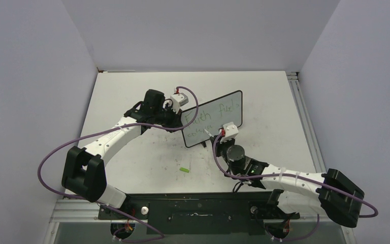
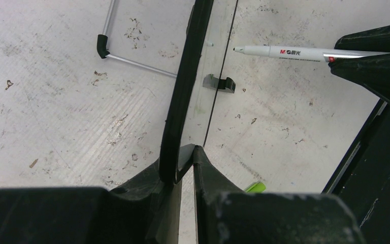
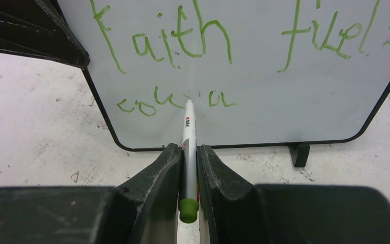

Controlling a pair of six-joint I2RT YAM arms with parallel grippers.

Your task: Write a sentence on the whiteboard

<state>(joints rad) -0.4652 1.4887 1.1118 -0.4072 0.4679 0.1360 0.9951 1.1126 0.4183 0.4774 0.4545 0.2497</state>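
Whiteboard [image 1: 214, 119] stands upright, long axis left-right, face nearward.

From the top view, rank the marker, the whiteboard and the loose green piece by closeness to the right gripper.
1. Marker, clamped in the right gripper.
2. Whiteboard, just ahead, at the marker's tip.
3. Green piece, lying loose, off to its left.

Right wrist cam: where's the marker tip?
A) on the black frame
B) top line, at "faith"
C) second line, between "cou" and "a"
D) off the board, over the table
C: the marker, clamped in the right gripper, has its tip at the lower line of the sentence on the whiteboard, in the gap after "cou".
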